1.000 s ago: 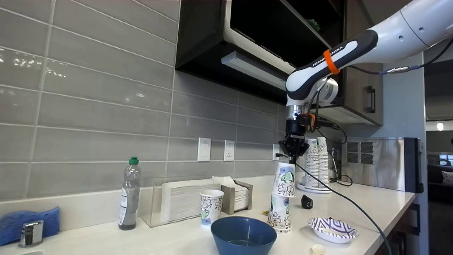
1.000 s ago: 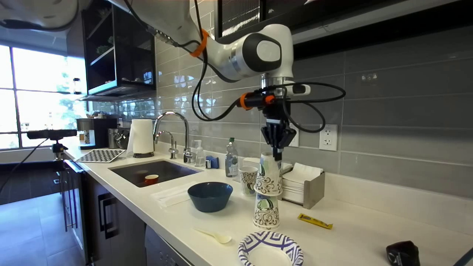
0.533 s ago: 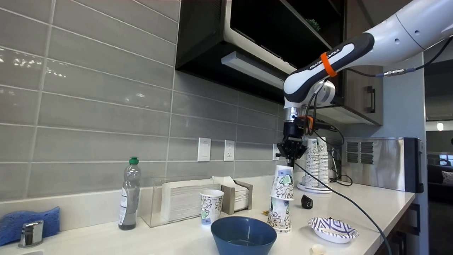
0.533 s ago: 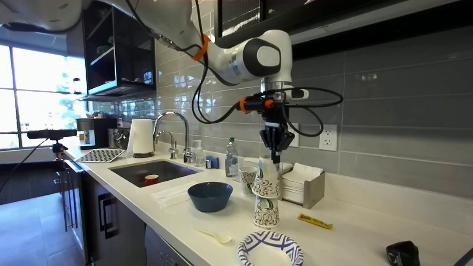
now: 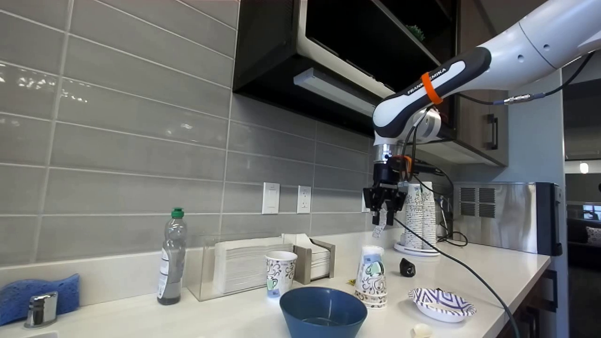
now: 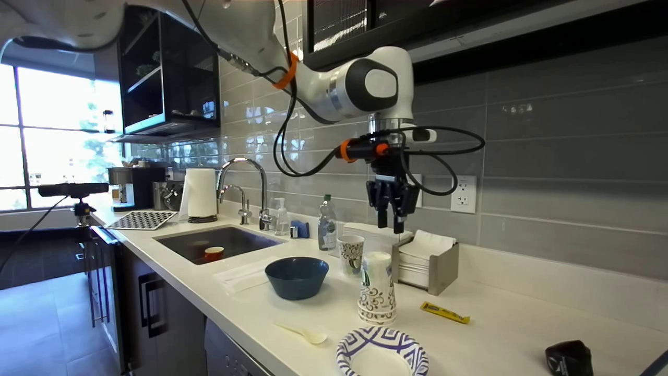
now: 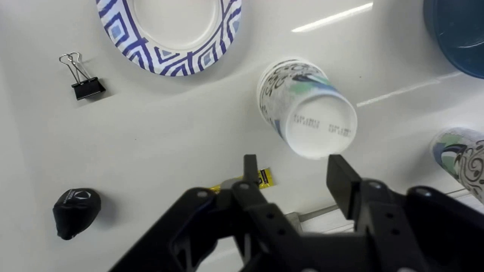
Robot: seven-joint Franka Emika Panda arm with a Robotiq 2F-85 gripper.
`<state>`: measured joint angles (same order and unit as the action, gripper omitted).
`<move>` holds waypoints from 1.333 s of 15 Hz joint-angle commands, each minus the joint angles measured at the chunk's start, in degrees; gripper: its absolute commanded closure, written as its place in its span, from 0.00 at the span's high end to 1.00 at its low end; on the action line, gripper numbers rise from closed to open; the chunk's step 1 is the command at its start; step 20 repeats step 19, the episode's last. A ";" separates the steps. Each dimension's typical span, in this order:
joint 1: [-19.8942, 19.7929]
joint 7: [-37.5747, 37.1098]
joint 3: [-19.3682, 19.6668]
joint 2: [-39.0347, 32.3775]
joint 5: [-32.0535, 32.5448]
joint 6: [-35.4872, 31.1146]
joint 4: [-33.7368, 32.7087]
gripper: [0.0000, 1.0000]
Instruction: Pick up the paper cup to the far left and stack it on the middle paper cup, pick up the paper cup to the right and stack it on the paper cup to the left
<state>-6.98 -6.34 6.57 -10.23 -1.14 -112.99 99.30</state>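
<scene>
Two upside-down paper cups (image 5: 371, 277) are nested into one stack on the counter, their rims showing close together at the bottom. From above, in the wrist view, the top cup's white base (image 7: 321, 126) faces up. My gripper (image 6: 391, 224) hangs over this stack with its fingers (image 7: 342, 181) apart and nothing between them; a gap separates the fingertips from the cup. A single paper cup (image 6: 350, 255) stands upright, mouth up, beside the napkins, and its side (image 7: 469, 158) shows at the right edge of the wrist view.
Near the stack are a blue bowl (image 6: 297, 290) and a patterned paper plate (image 7: 170, 62). A napkin holder (image 6: 443, 271) stands behind, with a yellow packet (image 6: 444, 312) in front. Towers of cups (image 5: 421, 216), a black object (image 7: 77, 211) and a binder clip (image 7: 87, 87) lie around.
The upper cup, earlier pinched at its base and raised over the lower one, has dropped down over it. My gripper's fingers have spread and let it go; the arm has lowered slightly.
</scene>
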 commanded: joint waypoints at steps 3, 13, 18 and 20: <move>0.01 0.26 0.03 -0.66 -0.23 0.19 -1.70 0.97; -0.16 2.70 0.03 1.74 -2.27 0.17 -0.88 1.00; -0.16 2.68 0.04 1.37 -2.25 0.16 -0.82 1.00; -0.16 2.68 0.04 1.36 -2.25 0.16 -0.82 1.00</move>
